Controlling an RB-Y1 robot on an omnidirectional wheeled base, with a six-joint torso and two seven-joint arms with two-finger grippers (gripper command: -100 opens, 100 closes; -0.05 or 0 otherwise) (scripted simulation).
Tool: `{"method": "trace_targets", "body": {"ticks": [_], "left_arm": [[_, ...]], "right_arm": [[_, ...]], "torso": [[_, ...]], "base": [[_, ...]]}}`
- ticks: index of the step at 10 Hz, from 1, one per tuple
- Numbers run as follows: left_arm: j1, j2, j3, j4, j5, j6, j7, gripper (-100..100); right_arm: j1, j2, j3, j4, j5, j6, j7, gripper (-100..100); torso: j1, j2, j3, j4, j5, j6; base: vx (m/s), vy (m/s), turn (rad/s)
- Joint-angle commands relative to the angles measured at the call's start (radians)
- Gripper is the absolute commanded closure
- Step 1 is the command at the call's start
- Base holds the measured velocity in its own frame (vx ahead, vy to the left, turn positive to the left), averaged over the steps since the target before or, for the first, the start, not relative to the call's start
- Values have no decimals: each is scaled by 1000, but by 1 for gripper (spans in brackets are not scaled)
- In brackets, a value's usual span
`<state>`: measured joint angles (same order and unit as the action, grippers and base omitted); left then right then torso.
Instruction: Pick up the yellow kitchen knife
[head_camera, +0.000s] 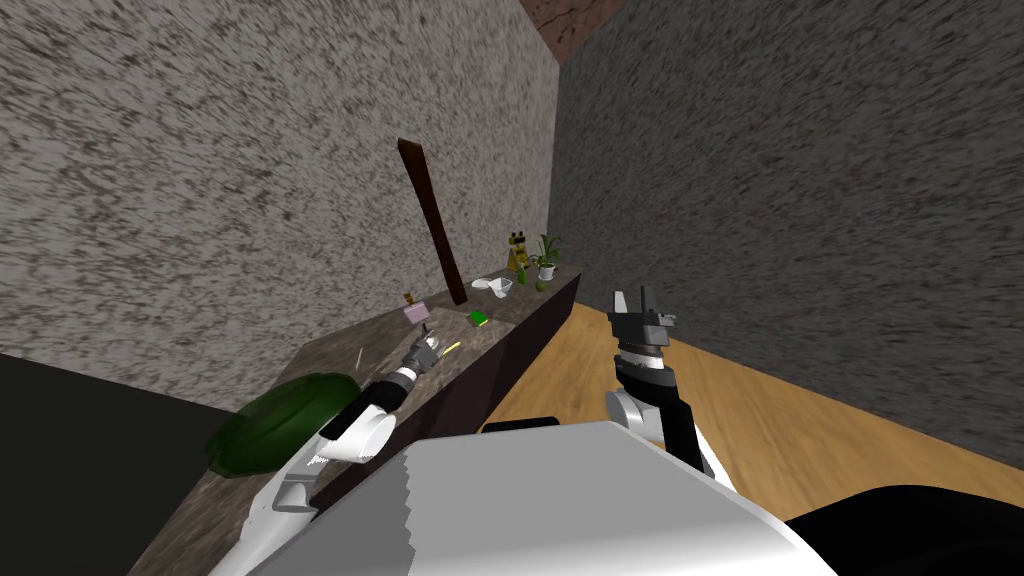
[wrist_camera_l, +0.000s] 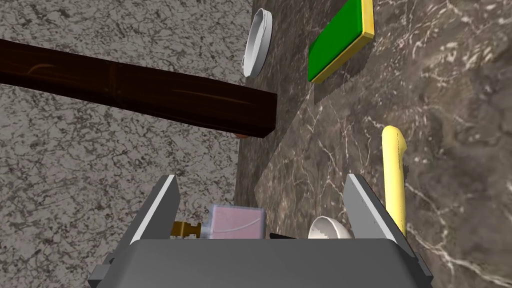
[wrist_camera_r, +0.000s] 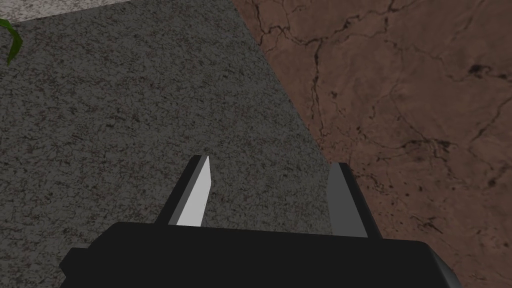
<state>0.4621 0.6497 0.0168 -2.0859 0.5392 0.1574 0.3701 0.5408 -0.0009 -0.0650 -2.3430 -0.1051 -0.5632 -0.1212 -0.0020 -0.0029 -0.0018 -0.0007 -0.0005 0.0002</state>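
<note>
Yellow knife (wrist_camera_l: 394, 170), apparently one, lies beside spread left pincer (wrist_camera_l: 261, 177)

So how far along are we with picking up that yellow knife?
Reach done: the left gripper is open over the counter. In hand: lining up, since the knife lies just outside its span. Left: centre on it, close, lift. The right gripper is open, idle.
</note>
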Motion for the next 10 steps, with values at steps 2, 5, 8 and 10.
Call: {"method": "trace_targets", "body": {"ticks": [2, 5, 8, 10], "left_arm": [[-3, 45, 10, 19, 38, 67, 36, -100], [-6, 103, 19, 50, 86, 138, 80, -100], [-9, 158, 27, 80, 131, 204, 121, -100], [-12, 208, 34, 106, 173, 272, 158, -100]], "right_arm": [[0, 0, 0, 0, 0, 0, 0, 0], [0, 0, 0, 0, 0, 0, 0, 0], [0, 0, 0, 0, 0, 0, 0, 0], [0, 0, 0, 0, 0, 0, 0, 0]], "torso": [[0, 0, 0, 0, 0, 0], [-1, -1, -1, 0, 0, 0], [1, 0, 0, 0, 0, 0], [-2, -2, -1, 0, -1, 0]], "base": [[34, -44, 48], [50, -68, 70], [39, -49, 63], [65, -91, 89]]}}
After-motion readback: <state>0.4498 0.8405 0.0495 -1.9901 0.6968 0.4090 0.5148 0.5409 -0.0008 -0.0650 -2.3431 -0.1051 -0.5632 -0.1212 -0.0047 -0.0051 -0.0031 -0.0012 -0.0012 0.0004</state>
